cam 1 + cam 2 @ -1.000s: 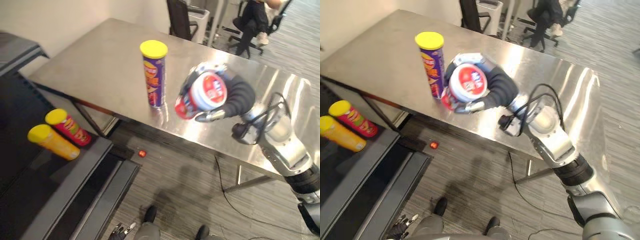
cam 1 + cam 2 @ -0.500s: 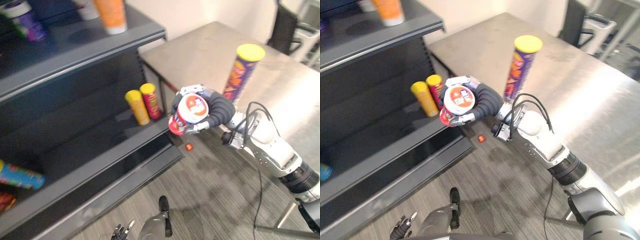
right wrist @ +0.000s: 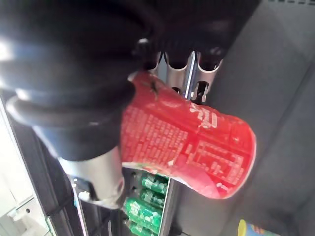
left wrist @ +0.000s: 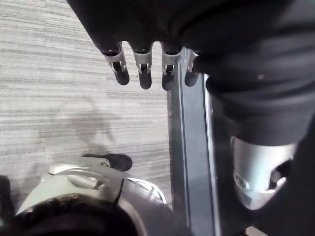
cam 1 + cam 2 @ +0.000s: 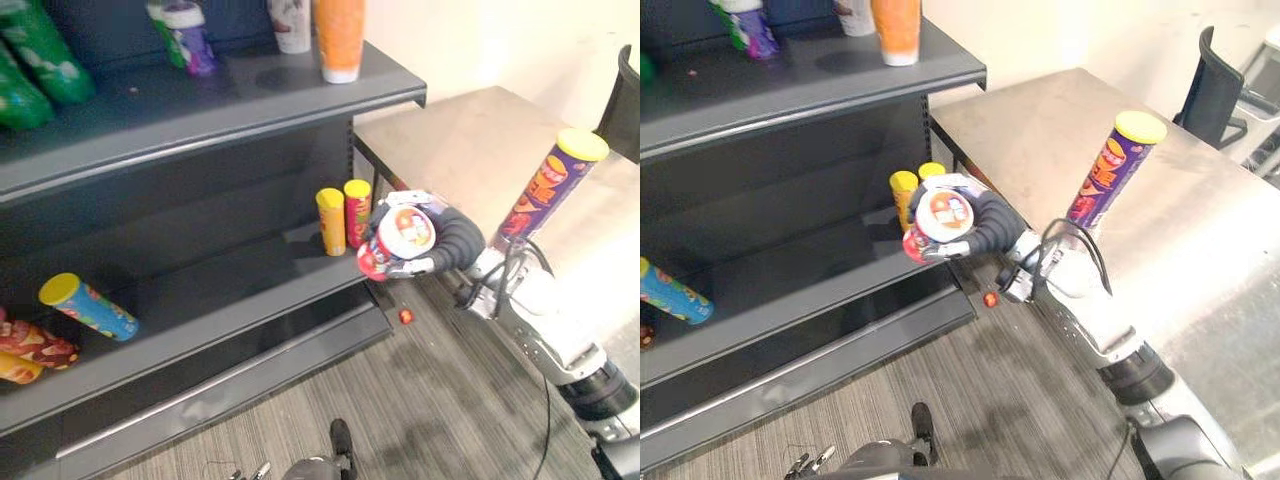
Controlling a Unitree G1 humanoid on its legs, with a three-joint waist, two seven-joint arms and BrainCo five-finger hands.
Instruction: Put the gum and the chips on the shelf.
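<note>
- We see the right hand (image 5: 442,244) curled tight round the red gum tub with a white lid (image 5: 405,236). Fingers wrap one side and the thumb the other, which we judge is what keeps the tub from slipping while it is carried in the air.
- The tub is off the table and held at the front edge of the dark grey metal shelf unit (image 5: 230,292). It sits just at 3 o'clock of the yellow upright can (image 5: 330,221) and the red upright can (image 5: 357,212) on the middle board, and we cannot tell whether it touches them.
- In the head views the tub's long axis runs from its red base at 7 o'clock to its white lid at 1 o'clock, with the lid facing up toward the camera. We judge it needs tipping upright before it can stand on the board.
- The tall purple chips can with a yellow lid (image 5: 1103,172) stands on its base on the brushed steel table (image 5: 1040,130), at 2 o'clock of the hand and well apart from the shelf. Its long axis is vertical, with the lid on top.
- The left hand (image 4: 142,69) hangs with its fingers straight and empty over the grey floor (image 4: 59,88), beside the shelf's base.
</note>
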